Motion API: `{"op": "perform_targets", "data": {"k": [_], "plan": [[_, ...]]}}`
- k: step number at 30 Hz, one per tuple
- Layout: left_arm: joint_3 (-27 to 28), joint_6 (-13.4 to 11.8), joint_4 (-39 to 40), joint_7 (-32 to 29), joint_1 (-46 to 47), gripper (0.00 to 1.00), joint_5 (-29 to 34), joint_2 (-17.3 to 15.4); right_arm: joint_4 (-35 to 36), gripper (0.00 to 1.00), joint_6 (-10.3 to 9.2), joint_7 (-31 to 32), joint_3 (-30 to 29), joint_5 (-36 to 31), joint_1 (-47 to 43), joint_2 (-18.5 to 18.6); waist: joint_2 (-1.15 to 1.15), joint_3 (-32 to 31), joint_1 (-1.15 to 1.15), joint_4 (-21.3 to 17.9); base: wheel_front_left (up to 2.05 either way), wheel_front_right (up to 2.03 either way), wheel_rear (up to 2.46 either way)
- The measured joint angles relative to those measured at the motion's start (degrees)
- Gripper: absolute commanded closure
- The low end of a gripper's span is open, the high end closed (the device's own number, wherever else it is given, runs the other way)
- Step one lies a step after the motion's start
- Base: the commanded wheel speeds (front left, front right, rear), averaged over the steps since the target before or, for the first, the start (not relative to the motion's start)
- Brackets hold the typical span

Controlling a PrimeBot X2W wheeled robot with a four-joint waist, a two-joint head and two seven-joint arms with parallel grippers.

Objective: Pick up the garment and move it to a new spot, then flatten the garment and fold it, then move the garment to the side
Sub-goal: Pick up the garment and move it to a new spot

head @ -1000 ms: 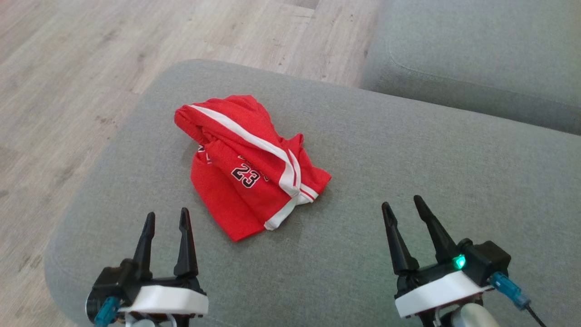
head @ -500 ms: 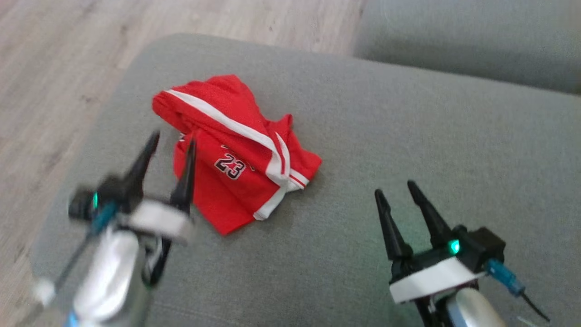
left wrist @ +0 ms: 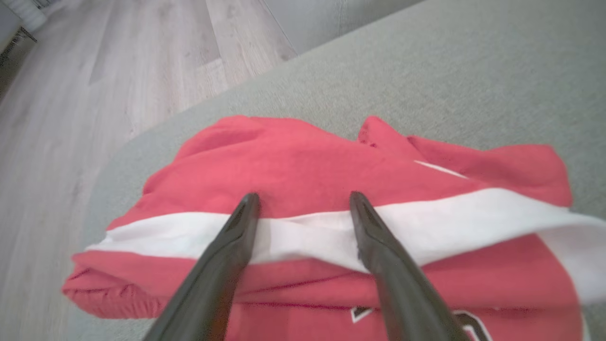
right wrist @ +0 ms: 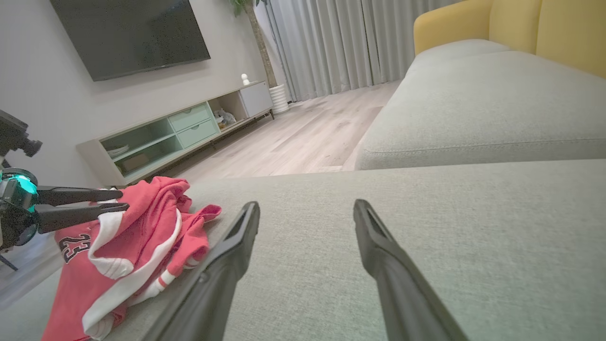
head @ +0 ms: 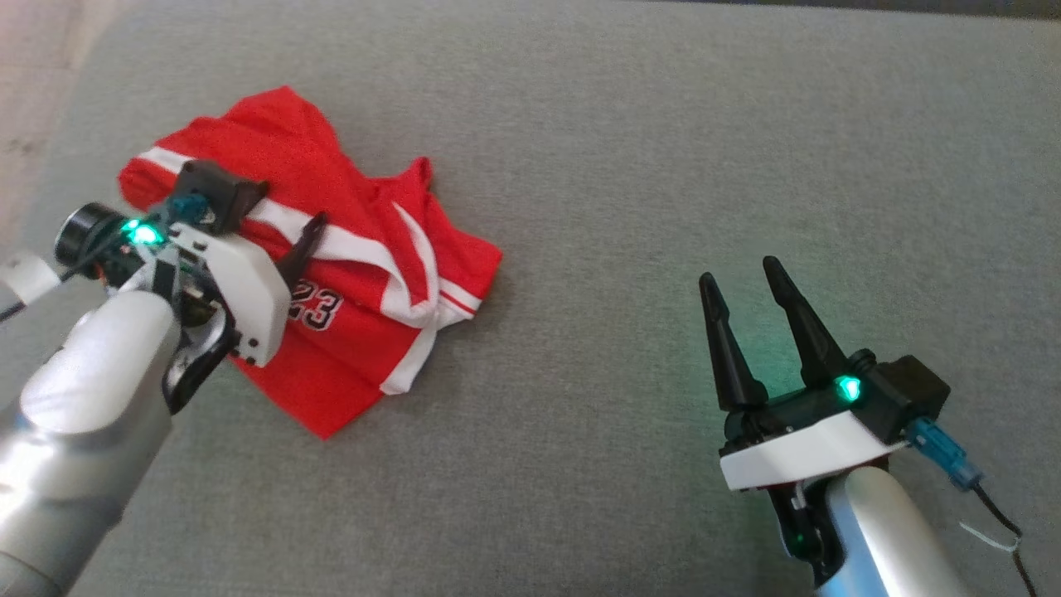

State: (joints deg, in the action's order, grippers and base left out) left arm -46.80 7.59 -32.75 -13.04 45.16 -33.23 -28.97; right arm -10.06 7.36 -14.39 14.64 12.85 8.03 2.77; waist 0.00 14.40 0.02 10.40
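Note that your left gripper (left wrist: 303, 199) has advanced over the garment (head: 373, 207), jaws spread, ready for pickup.

I'm seeing a bright red garment (head: 356, 207) at ten o'clock, white stripes running across it, a black 23 (head: 317, 304) outlined in white. Plain grey sofa cushion (head: 630, 166) beneath. Left gripper (left wrist: 303, 196) and right gripper (head: 738, 269): black fingers, white housings, green lights glowing. Pale wood-grain floor (left wrist: 94, 94) off at eleven o'clock.
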Motion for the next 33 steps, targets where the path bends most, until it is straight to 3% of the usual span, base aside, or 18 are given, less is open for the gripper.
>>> {"op": "perform_targets", "data": {"k": [7,8,9,12,18,20,26,33], "plan": [[-4.9,0.0,-4.2,-3.8,2.1,0.00,-6.3,-1.1,0.1,0.00,0.00,0.0,-0.2,0.0,0.4,0.0,0.00,1.4,-0.01,-2.2,0.00,0.00,0.00],[-5.6,0.0,-4.3,-4.1,2.2,0.64,-7.0,-1.2,0.1,0.00,0.00,0.0,-0.2,0.0,0.5,0.0,0.00,1.3,-0.01,-2.3,0.00,0.00,0.00],[-6.5,0.0,-4.4,-4.0,2.4,1.00,-7.5,-1.3,0.1,0.00,0.00,0.0,-0.2,0.0,0.6,0.0,0.00,1.2,-0.01,-2.4,0.00,0.00,0.00],[-7.5,0.0,-4.5,-1.3,2.9,1.00,-8.2,-1.7,0.0,0.00,0.00,0.0,-0.2,0.0,0.7,0.0,0.00,0.6,-0.02,-2.5,0.00,0.00,0.00],[-5.0,-0.2,-5.8,11.3,4.8,1.00,-8.2,-1.4,-0.6,0.00,0.00,0.0,-0.2,0.0,0.6,0.0,0.00,-1.9,-0.02,-2.7,0.00,0.00,0.00],[-3.9,-1.4,-4.9,15.3,5.5,1.00,-8.2,-0.9,-0.8,0.00,0.00,0.0,-0.2,0.0,0.4,0.0,0.00,-3.1,-0.02,-2.8,0.00,0.00,0.00],[-0.4,-5.2,2.3,22.9,5.7,1.00,-8.4,-0.1,-1.3,0.00,0.00,0.0,-0.3,0.2,-2.4,0.0,0.00,-6.9,-0.02,-2.7,0.00,0.00,0.00],[1.3,-8.9,16.6,23.5,4.4,1.00,-10.0,-0.8,-1.4,0.00,0.00,0.0,-0.2,0.8,-3.9,0.0,0.00,-10.1,-0.03,-2.8,0.00,0.00,0.00]]}}
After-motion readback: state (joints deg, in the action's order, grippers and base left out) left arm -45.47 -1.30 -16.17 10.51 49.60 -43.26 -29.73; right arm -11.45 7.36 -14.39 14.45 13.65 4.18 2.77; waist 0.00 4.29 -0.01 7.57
